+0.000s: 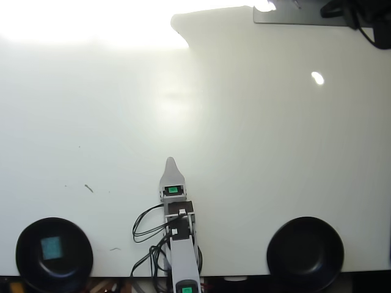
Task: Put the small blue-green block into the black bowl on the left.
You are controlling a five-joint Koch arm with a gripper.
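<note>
From above, over the table (256, 152): there is only this one overhead view to go by.

Where the block is: the small blue-green block (51, 248) lies flat on the floor of the black bowl (24, 235) at the lower left of the view, close to the bowl's centre and clear of its wall.

Task progress: by my reading the job is done; the block sits inside the left bowl and nothing holds it. All that seems left is for the arm to rest.

Arm: the grey arm (181, 256) reaches up from the bottom edge, roughly midway between the two bowls and well apart from both.

Gripper: the gripper (169, 162) shows as a single pale pointed tip over bare table; the jaws lie one behind the other from here, so I cannot tell whether they are apart or together. Nothing is seen in them.

Other bowl: the second black bowl (305, 250) at the lower right looks empty.

Materials and shapes: both bowls are round, dark and glossy. The block is a small teal square with softened corners and a paler edge. The tabletop is smooth, white and shiny, with strong glare along the top and a few faint dark scuffs (89, 188). Thin black cables (143, 229) loop beside the arm, and small bright-green squares (173, 190) mark its body.
</note>
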